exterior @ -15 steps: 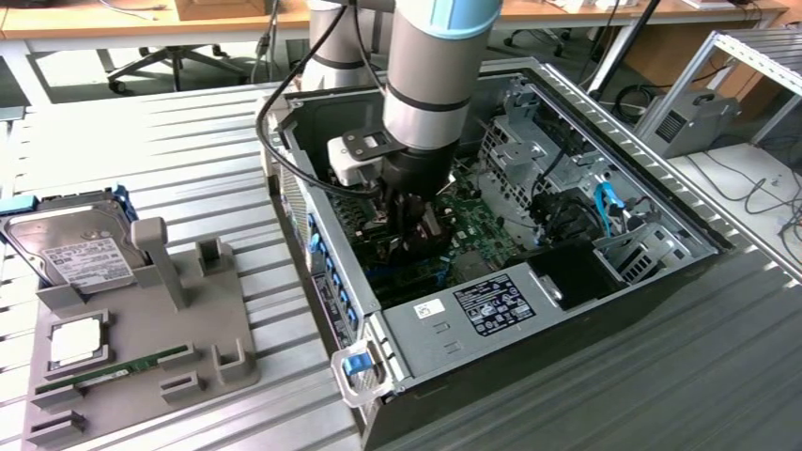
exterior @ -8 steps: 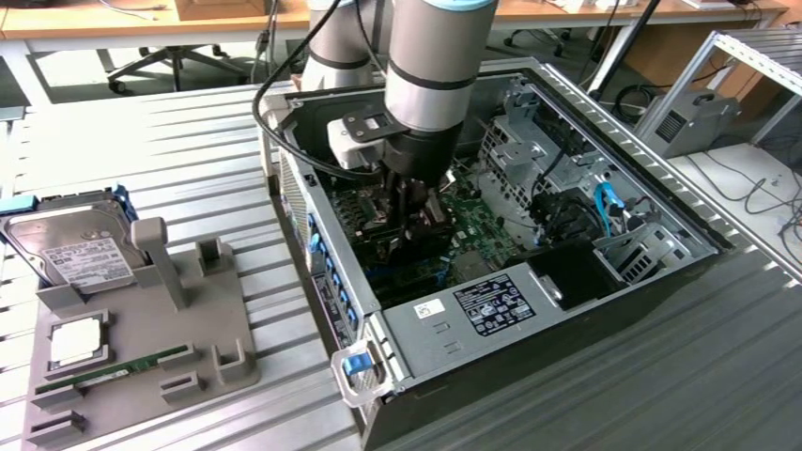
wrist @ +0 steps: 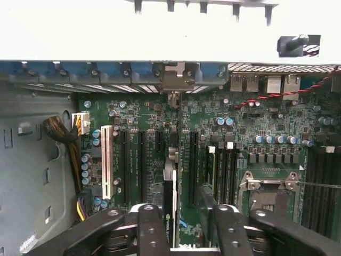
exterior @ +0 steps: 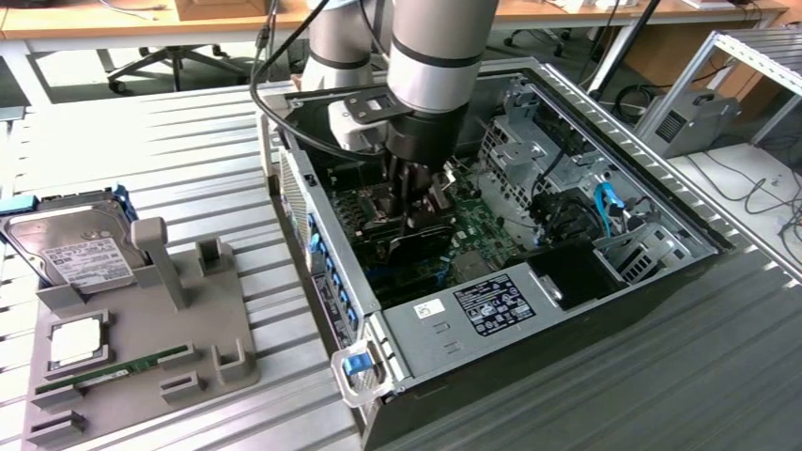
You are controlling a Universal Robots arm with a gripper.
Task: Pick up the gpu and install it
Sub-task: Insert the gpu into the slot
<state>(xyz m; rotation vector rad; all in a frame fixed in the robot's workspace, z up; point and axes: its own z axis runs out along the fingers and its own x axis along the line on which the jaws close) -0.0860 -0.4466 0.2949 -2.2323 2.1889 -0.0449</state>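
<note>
Between the gripper's (wrist: 184, 226) fingers, the gpu (wrist: 169, 210), edge-on above the motherboard (wrist: 250, 125).

Obstacles for you: drive cage (exterior: 527, 141) at the gripper's (exterior: 420, 221) 2 o'clock; case wall (exterior: 314, 254) at 8; open above.

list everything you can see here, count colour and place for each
computer case: one, black and silver, open, on the metal table
motherboard: one, green, inside the case
gpu: one, black, edge-on between the gripper's fingers, above the motherboard's slots
white slot: one, white, on the motherboard
parts holder: one, grey, at the exterior view's left
hard drive: one, silver, leaning in the holder
ram stick: one, green, on the holder
cpu: one, silver, on the holder
arm: one, grey, reaching into the case
gripper: one, black, part open around the gpu
</note>
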